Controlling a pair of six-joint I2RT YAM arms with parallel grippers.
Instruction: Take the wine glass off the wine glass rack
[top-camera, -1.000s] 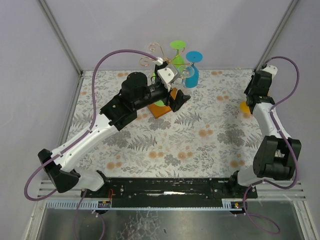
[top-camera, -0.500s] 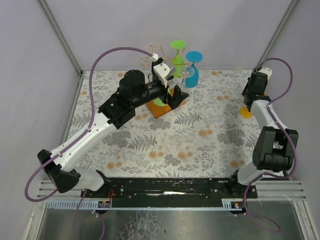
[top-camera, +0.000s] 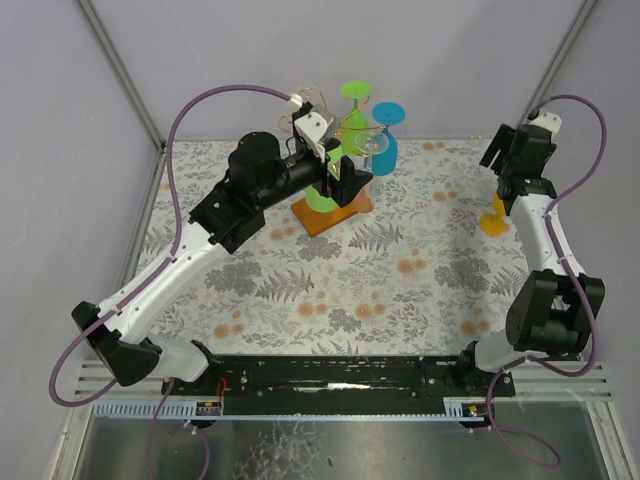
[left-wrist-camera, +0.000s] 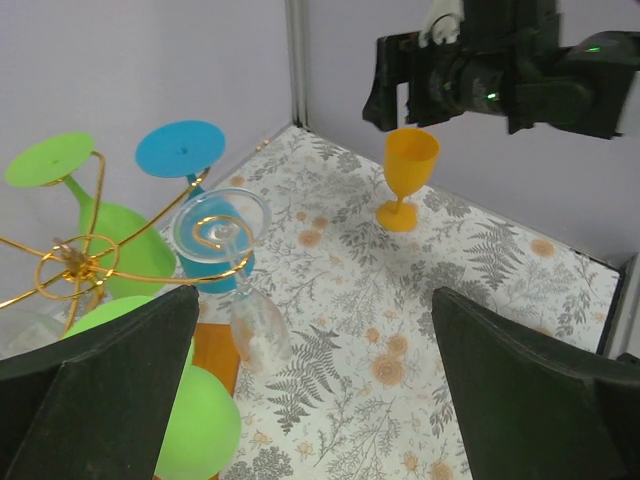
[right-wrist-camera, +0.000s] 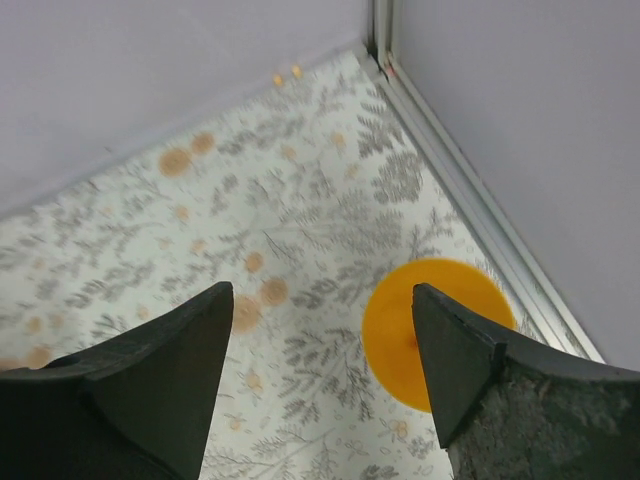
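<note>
Left gripper (left-wrist-camera: 310, 330): jaws spread wide and empty, reaching out over the table (left-wrist-camera: 480, 300) with the rack right in front of it.
Clear wine glass (left-wrist-camera: 245, 290): hangs upside down, foot resting on a gold scroll, bowl pointing down. It sits just ahead of the open fingers, close beside the blue glass (left-wrist-camera: 180, 150).
Step in hand: looks to me like the approach for a grip on that clear glass.
Doing it well: I'd close gently on the stem just under the wire, then slide it out along the scroll's open end rather than tugging downward. Keep the fingers off the blue glass and the green glasses (left-wrist-camera: 110, 225).
Wine glass rack (left-wrist-camera: 72, 265): upright on its orange base, several glasses hanging.
Right gripper (right-wrist-camera: 320, 310): far corner, jaws apart, holding nothing, above an orange glass (left-wrist-camera: 408, 170) standing on the table.
</note>
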